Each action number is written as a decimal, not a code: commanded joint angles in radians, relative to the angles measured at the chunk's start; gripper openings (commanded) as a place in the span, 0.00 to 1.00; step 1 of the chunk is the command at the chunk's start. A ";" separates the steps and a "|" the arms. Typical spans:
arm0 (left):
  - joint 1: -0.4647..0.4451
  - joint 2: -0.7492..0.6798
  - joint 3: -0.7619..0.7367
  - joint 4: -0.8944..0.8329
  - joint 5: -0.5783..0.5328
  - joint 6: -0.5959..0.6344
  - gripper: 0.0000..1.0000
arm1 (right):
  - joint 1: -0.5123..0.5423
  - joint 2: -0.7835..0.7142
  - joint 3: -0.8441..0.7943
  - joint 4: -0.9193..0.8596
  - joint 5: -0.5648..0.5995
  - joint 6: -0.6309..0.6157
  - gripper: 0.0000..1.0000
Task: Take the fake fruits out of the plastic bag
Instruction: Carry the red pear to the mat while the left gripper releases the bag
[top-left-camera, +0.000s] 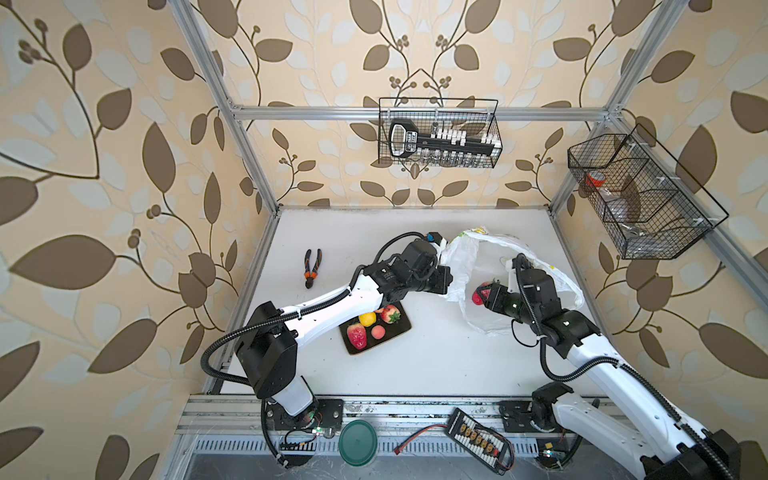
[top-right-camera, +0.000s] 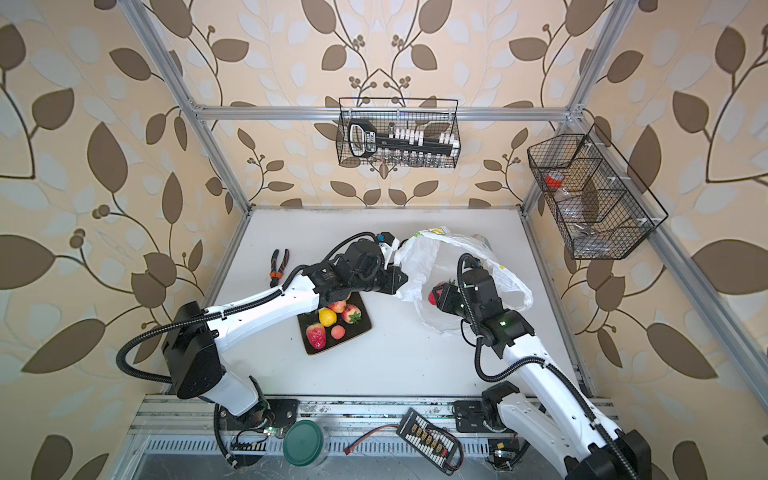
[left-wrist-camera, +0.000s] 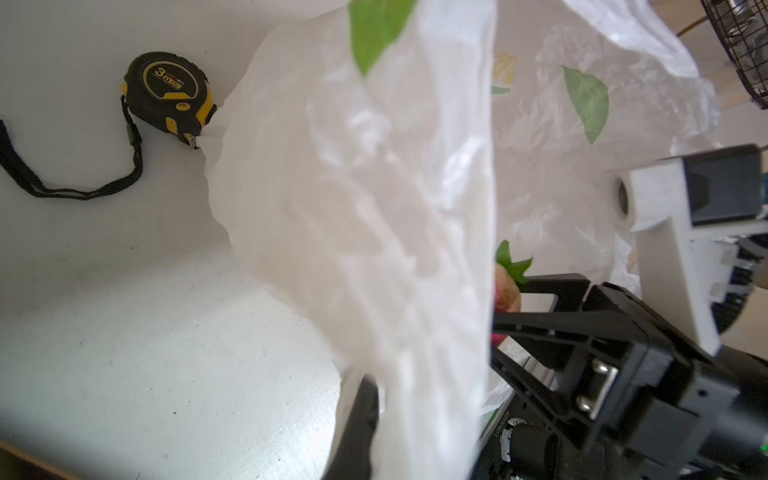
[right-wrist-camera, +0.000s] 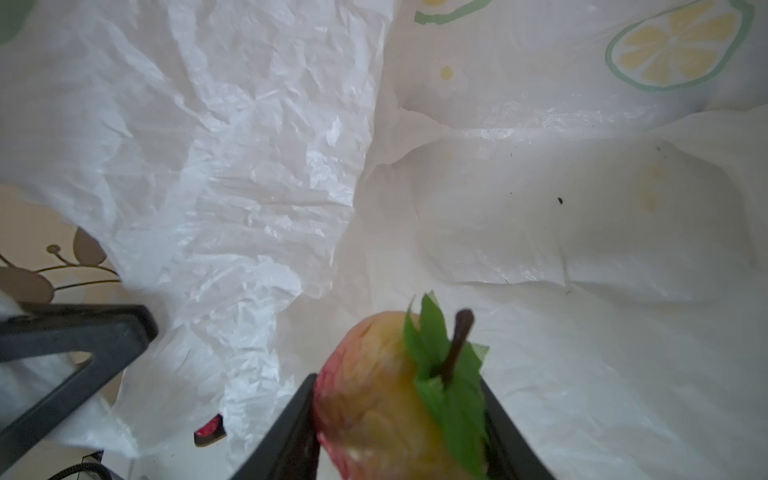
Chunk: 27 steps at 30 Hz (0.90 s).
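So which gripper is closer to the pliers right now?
Left. The left gripper is right of the pliers, at the left edge of the plastic bag. The right gripper, shut on a red-yellow fruit, is farther right, over the bag.

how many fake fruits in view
6. Five on the tray: two strawberries, lemon, peach, one part-hidden by the left arm. One fruit in the right gripper at the plastic bag, which may hide more.

Both top views overhead, whole table (top-left-camera: 436, 365) (near-identical); wrist views close on plastic bag (left-wrist-camera: 374, 208).
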 joint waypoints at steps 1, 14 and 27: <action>0.006 -0.052 0.017 0.023 0.024 0.010 0.30 | 0.005 -0.047 0.058 -0.098 0.009 -0.067 0.42; 0.040 -0.300 0.011 -0.045 0.016 0.085 0.86 | 0.007 -0.188 0.237 -0.157 -0.144 -0.296 0.40; 0.285 -0.449 -0.002 -0.291 -0.385 -0.070 0.86 | 0.379 0.054 0.415 -0.021 -0.065 -0.338 0.37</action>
